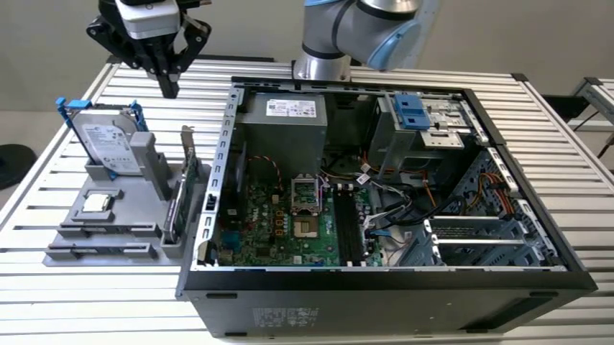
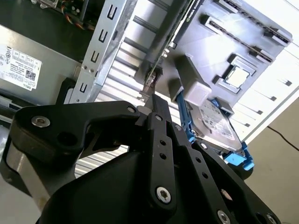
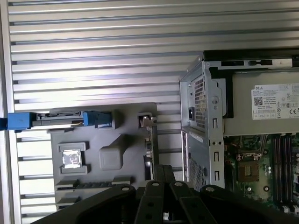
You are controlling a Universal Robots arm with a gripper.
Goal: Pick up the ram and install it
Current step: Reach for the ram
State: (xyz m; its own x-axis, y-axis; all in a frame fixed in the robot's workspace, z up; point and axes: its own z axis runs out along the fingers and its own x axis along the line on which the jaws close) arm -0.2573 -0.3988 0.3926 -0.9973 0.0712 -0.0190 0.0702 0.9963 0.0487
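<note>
Installation is not yet done: the ram (image 1: 175,214) is seen standing on edge in the gray holder (image 1: 125,217), in the slots at the front end, in front of the small square chip. The holder is set on the slatted worktop (image 1: 96,302). The gripper (image 1: 170,88) is held clenched and empty above the holder's far end, near the hard drive (image 1: 101,140), apart from the ram.

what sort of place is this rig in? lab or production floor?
Looks like a robotics lab bench for PC assembly trials: an open computer case on a slatted metal table, a grey fixture holding parts like a hard drive, and a robot arm.
</note>
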